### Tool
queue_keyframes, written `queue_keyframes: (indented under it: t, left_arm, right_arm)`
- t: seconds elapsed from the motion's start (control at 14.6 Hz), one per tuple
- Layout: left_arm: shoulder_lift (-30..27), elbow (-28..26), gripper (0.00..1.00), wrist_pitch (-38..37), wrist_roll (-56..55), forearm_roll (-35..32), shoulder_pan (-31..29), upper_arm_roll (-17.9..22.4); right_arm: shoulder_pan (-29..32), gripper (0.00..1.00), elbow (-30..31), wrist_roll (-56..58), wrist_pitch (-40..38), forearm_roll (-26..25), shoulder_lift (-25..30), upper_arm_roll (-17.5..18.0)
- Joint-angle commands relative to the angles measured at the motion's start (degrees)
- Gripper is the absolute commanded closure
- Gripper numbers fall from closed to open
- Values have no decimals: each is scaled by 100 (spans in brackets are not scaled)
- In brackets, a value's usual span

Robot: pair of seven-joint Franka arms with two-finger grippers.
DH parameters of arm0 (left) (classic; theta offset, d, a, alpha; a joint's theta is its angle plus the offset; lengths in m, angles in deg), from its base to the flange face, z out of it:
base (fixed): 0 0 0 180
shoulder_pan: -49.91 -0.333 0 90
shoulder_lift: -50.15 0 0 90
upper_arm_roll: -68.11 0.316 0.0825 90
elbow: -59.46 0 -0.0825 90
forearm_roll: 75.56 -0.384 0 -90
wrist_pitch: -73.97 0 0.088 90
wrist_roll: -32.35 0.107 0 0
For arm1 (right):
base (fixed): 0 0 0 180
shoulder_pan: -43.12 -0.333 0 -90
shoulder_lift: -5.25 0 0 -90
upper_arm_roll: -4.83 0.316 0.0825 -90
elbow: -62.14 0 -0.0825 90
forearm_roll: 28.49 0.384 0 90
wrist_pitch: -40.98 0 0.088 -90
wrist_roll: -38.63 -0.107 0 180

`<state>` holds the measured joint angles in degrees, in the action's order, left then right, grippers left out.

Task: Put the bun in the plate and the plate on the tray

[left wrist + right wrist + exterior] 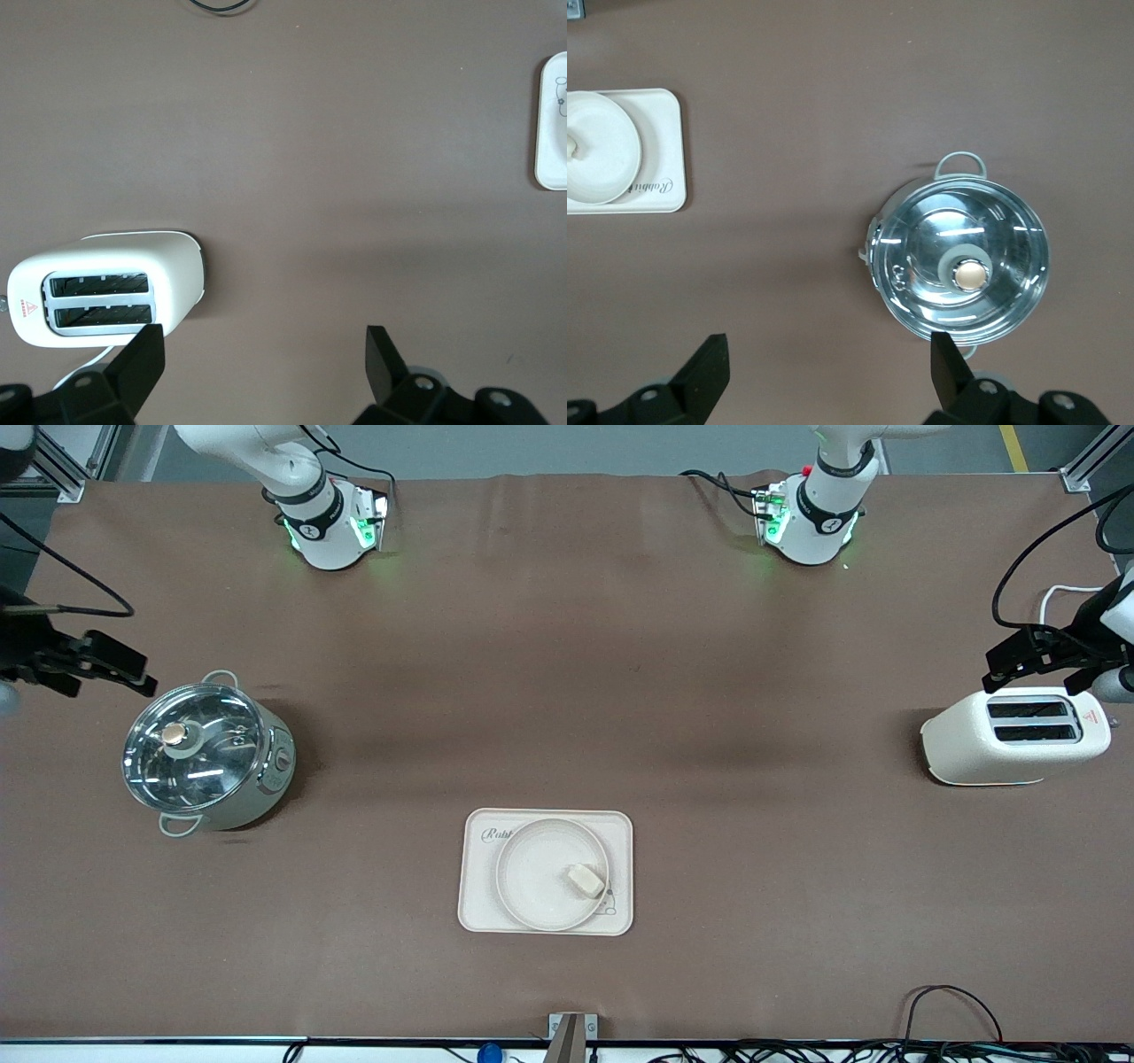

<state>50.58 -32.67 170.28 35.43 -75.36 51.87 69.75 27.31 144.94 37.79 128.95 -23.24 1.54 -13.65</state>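
**Q:** Front view, nearest zone: what lies closest to the camera?

**A:** Tray (pixel 546 871), cream with "Rabbit" script, flat on the brown counter (pixel 567 691) near its camera-side edge, midway between the two ends. Plate (pixel 551 873) rests on the tray. Bun (pixel 586 881) lies inside the plate, close to the rim on the side toward the left arm's end.

**Q:** Middle zone?

**A:** Pot (pixel 208 757), steel with a glass lid and a pale knob, stands toward the right arm's end. Toaster (pixel 1017 735), white with two slots, stands toward the left arm's end. Both sit farther from the camera than the tray and well apart from it.

**Q:** And the grippers?

**A:** Right gripper (pixel 830 367) hangs in the air beside the pot at the counter's edge, fingers spread wide, holding nothing. Left gripper (pixel 266 363) hangs over the toaster's end of the counter, fingers likewise spread wide and empty. The left arm waits; the right arm is moving.

**Q:** Farthest zone?

**A:** Two arm bases along the counter's edge, each lit green.
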Motion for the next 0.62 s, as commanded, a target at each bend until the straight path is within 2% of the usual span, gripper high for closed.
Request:
queue_keyframes:
  t: [0.0,0.07,0.14,0.55]
  left_arm:
    - [27,90,0,-104,175,103,-29,21]
    - [27,90,0,-104,167,94,-29,21]
    - [27,90,0,-104,167,94,-21,21]
    - [27,91,0,-104,158,208,-21,29]
  right_arm:
    - [603,0,588,58,89,-434,625,676]
    - [762,0,667,75,80,-602,713,931]
    - [877,0,755,67,89,-604,774,1021]
    - [1071,0,1010,717,18,-533,880,987]
